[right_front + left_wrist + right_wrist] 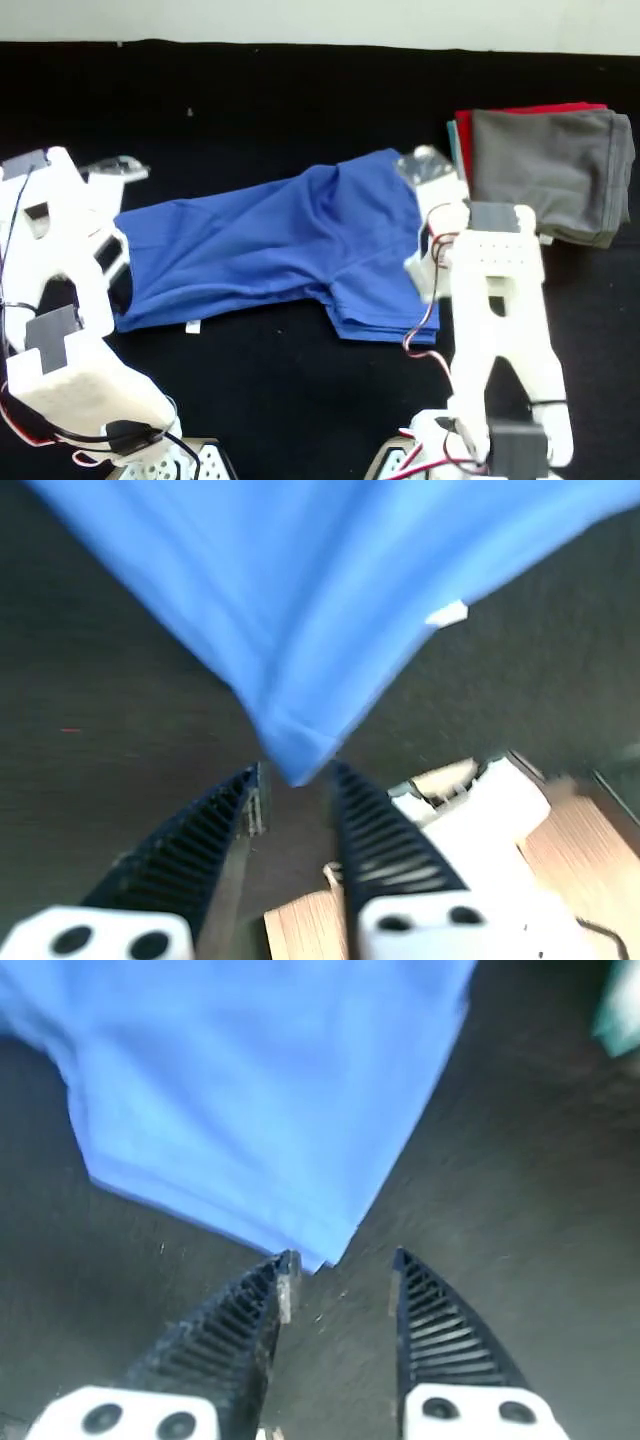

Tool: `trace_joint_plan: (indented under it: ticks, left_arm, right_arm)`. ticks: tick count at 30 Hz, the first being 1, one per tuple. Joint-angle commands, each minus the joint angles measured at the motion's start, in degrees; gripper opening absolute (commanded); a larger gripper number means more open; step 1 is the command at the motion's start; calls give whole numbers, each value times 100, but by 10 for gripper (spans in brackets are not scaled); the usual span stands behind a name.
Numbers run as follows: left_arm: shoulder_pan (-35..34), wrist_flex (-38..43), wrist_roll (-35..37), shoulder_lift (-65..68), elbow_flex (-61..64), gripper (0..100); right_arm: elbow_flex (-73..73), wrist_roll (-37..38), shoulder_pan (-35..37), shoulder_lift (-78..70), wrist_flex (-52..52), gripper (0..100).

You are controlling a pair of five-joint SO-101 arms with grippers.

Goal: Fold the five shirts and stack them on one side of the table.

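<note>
While both stand open, the left gripper (293, 773) with a corner of the blue shirt (330, 600) between its fingertips and the right gripper (345, 1258) with another corner seemingly just beside one tip (blurred), close fully on the cloth before lifting evenly.

A shirt (260, 250) lies spread across the middle of the desk (250, 100), with a stack of folded shirts (545, 170) at the far right beside its right end, the left gripper (294, 778) at its left corner, fingers (200, 830) apart, and the right gripper (345, 1260) at its right edge, near the stack.
</note>
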State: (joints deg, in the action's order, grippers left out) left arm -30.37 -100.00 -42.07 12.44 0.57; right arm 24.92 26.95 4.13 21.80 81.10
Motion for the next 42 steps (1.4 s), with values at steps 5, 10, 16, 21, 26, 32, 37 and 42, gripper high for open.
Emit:
trace_joint_plan:
  ticks: [5,10,16,21,26,32,37,42]
  left_arm:
    - [-13,-88,9,-277,-1921,178]
    - [567,835,1090,171,-1807,0]
    - [884,1776,1723,1481,-1912,8]
    - [673,1890,1741,2545,-2677,8]
    - [286,1873,1741,3582,-3960,8]
    - [31,1873,1732,4690,-5851,8]
    - [-154,1864,1732,5288,-6923,8]
    - [-462,1864,1732,5525,-7275,8]
  right_arm:
    - [-778,9,22,365,-215,152]
    - [-655,9,251,-418,-936,53]
    - [-1305,-396,611,-2035,-1657,11]
    - [-2642,-888,611,-3398,-1938,11]
    - [-4171,-905,611,-4655,-1956,11]
    - [-5895,-905,840,-5473,-1692,11]
    - [-6527,-879,1068,-6185,-1569,11]
    - [-7204,-879,980,-7169,-1543,11]
